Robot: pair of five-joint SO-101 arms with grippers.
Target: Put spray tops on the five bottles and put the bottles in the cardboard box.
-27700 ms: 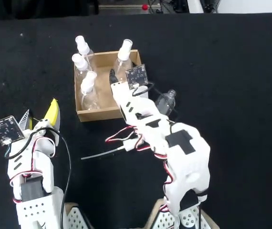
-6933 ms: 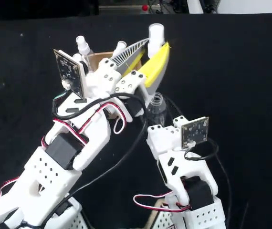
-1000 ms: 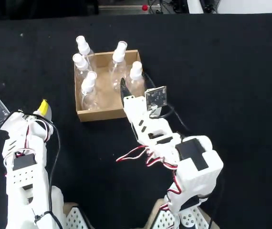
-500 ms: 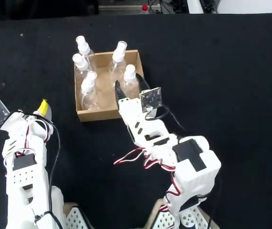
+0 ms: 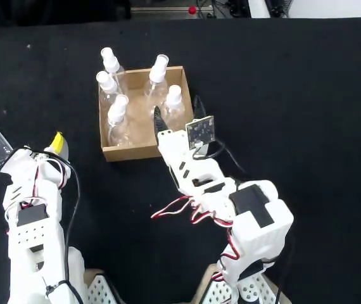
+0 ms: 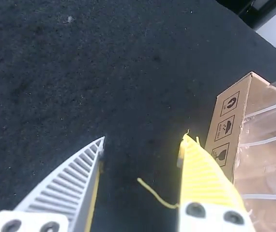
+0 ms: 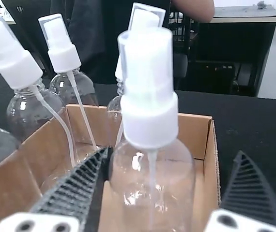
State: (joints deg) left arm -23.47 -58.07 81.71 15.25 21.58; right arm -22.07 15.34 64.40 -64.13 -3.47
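The left gripper sits low at the near left of the table, well apart from the cardboard box. Its grey and yellow fingers are spread with nothing between them, as the left wrist view shows. It has not shifted over the last second.

In the box, four bottles with spray tops stand along the left and far sides. The fifth bottle stands upright at the box's right wall, its top on and its long axis vertical.

The right gripper is the nearer one by far. Its dark fingers straddle that fifth bottle, one on each side and only the right one clearly apart from the glass, so the jaws are open (the right wrist view shows the gap plainly). The bottle lies straight ahead of the gripper, between the fingertips.

A second ago the fingers were clamped on the bottle. Half a second ago it had shifted slightly left, and now they have spread and let go. With all five bottles boxed, I judge the next move is a straight pull back that avoids clipping the bottle.
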